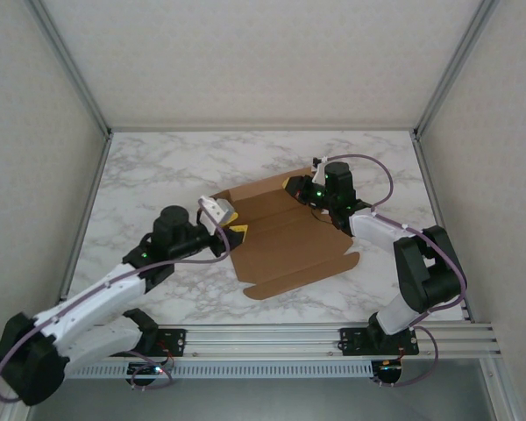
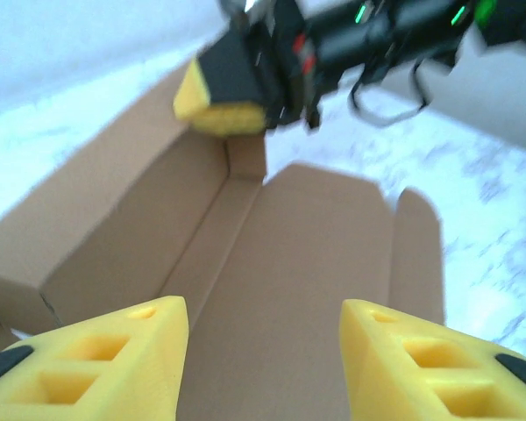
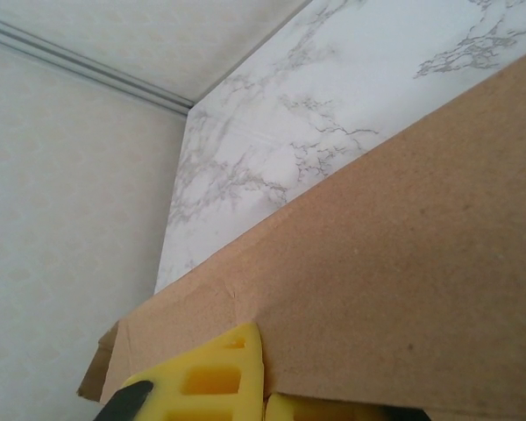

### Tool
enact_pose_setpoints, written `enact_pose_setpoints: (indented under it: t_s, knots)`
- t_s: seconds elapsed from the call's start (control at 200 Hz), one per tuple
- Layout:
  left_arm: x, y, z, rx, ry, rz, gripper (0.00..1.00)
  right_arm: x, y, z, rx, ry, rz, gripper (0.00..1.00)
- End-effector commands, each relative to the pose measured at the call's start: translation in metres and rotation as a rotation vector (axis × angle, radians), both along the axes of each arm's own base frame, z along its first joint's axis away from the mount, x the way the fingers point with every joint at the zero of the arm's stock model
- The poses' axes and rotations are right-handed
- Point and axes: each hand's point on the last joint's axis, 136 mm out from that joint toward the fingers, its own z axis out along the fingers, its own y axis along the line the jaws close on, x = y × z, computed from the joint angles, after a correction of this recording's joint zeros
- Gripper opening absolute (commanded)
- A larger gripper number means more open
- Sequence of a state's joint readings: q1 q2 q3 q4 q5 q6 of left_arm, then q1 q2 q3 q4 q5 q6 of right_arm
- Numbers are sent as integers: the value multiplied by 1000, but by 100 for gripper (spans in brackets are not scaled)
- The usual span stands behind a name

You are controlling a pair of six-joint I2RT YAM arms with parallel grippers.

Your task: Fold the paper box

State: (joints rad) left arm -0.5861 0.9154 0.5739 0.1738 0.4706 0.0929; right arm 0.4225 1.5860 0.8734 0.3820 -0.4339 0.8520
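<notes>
Paper box point(image 1: 285, 241): brown cardboard sheet, mostly flat, about mid-counter, turned at a slant to the counter's edges. Far long flap stands up as a low wall. Rounded tab sticks out at the near right edge.

My right end effector point(image 1: 294, 186) sits at the far right corner of the sheet, on that raised flap. From my right wrist, the flap's edge runs between my yellow fingers point(image 3: 219, 377), which are closed tight and pinch the cardboard point(image 3: 403, 263).

My left end effector point(image 1: 234, 222) is at the sheet's left edge, opposite the right one. From my left wrist, the two yellow fingers point(image 2: 114, 360) stand moderately apart with nothing between them. The cardboard floor point(image 2: 307, 263) lies below the gap, and they don't touch it. Picture blurred. Right end effector point(image 2: 223, 110) visible across the sheet, atop the flap's corner.

Counter point(image 1: 175, 167): white marble pattern, pale walls on three sides. Metal rail point(image 1: 333, 338) along the near edge carries both arm bases.
</notes>
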Motion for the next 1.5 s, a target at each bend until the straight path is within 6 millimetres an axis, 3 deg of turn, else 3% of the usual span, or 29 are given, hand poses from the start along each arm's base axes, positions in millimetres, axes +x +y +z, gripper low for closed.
enact_pose_setpoints:
  t_s: [0.0,0.07,0.165,0.335,0.471,0.596,0.731,0.911,1.142,1.497]
  knots:
    - [-19,7,34,-106,-44,-12,50,-7,-10,-24,-87,49,-20,6]
    - [-12,27,52,-151,-102,111,52,-7,-9,-22,-84,47,-21,6]
    - [23,80,55,-153,-122,460,54,-7,-9,-23,-80,50,-20,6]
    - [76,173,8,-97,65,944,53,-7,-8,-20,-74,50,-15,6]
    - [101,197,-36,-157,250,1018,53,-7,-7,-16,-72,46,-12,6]
    - [117,181,-71,-139,373,927,50,-7,-7,-14,-73,41,-10,6]
    - [119,149,-91,-107,457,764,45,-6,-7,-12,-77,37,-8,7]
    - [104,131,-99,-63,465,684,46,-6,-6,-10,-74,35,-4,7]
    - [84,94,-109,21,486,556,45,-4,-5,-13,-65,41,-3,8]
    - [63,66,-108,100,463,445,43,-6,-5,-15,-64,46,-2,9]
